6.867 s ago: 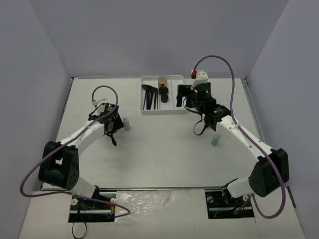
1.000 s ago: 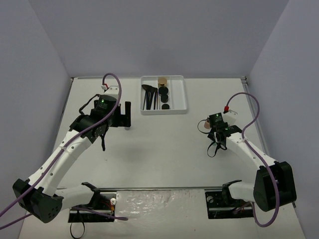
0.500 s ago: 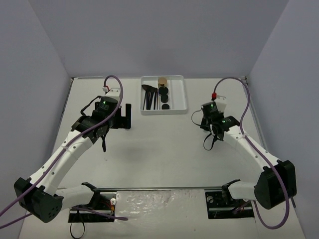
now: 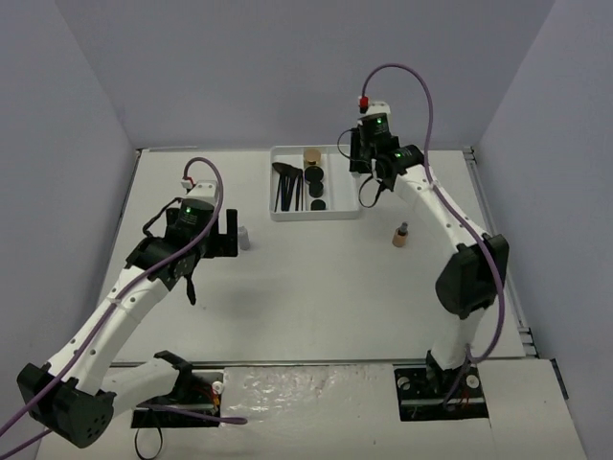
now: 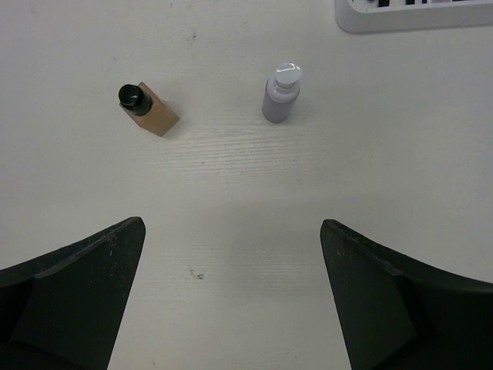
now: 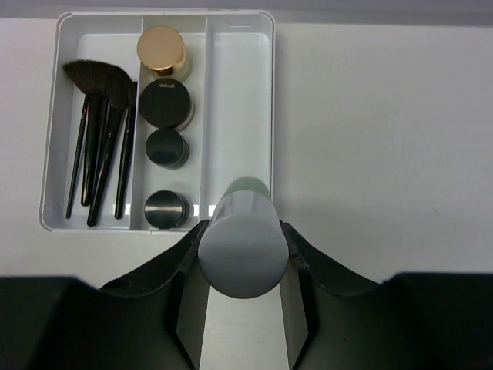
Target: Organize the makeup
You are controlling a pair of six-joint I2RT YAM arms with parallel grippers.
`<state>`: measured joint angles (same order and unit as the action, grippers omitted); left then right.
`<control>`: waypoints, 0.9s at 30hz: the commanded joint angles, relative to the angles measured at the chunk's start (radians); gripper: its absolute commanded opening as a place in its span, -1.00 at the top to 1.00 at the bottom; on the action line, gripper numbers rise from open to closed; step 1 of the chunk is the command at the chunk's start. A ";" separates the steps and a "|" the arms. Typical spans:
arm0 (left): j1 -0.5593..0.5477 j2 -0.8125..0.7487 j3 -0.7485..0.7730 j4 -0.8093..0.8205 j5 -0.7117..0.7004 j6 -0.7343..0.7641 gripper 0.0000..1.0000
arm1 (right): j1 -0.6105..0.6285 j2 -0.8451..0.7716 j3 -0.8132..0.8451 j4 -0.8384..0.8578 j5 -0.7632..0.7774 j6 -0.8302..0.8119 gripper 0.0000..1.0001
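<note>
1. Right gripper (image 6: 241,250): jaws are closed on the pale green bottle (image 6: 248,190), with one finger on each side of its body. The bottle's white cap faces the wrist camera
2. Position of that bottle: it is held off the table (image 4: 306,297) at the right-hand end of the white tray (image 6: 243,100). In the wrist view it overlaps the near rim of the right compartment. Whether it hangs within that compartment's outline or just beside it cannot be determined
3. Left gripper (image 5: 231,230): jaws are spread wide with nothing between them. It hovers over the table to the left of the tray
4. White bottle (image 5: 281,94): it stands upright on the table ahead of the left gripper, near the tray's corner and touching neither
5. Tan bottle (image 5: 148,112): it has a black cap and stands on the table, well apart from the white bottle. In the top view it stands left of the tray, hidden under the left arm
6. Tray, left compartment: thin black brushes (image 6: 100,154) lie lengthwise side by side, one with a fanned head
7. Tray, middle compartment: a gold-tan jar (image 6: 162,48) sits at the far end. Three round black compacts (image 6: 164,102) follow it in a single row toward the near end
</note>
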<state>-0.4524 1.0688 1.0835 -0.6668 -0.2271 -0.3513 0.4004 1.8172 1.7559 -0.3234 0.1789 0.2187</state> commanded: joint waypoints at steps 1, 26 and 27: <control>0.015 -0.070 -0.029 0.000 -0.051 -0.004 -0.94 | -0.015 0.182 0.261 0.023 -0.103 -0.120 1.00; 0.021 -0.106 -0.159 0.050 -0.095 -0.028 -0.94 | -0.063 0.569 0.496 0.157 -0.136 -0.159 1.00; 0.021 -0.106 -0.159 0.050 -0.099 -0.027 -0.94 | -0.064 0.572 0.497 0.157 -0.138 -0.157 1.00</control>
<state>-0.4370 0.9661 0.8997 -0.6601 -0.2857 -0.3725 0.3460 2.4012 2.1887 -0.2548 0.0557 0.0546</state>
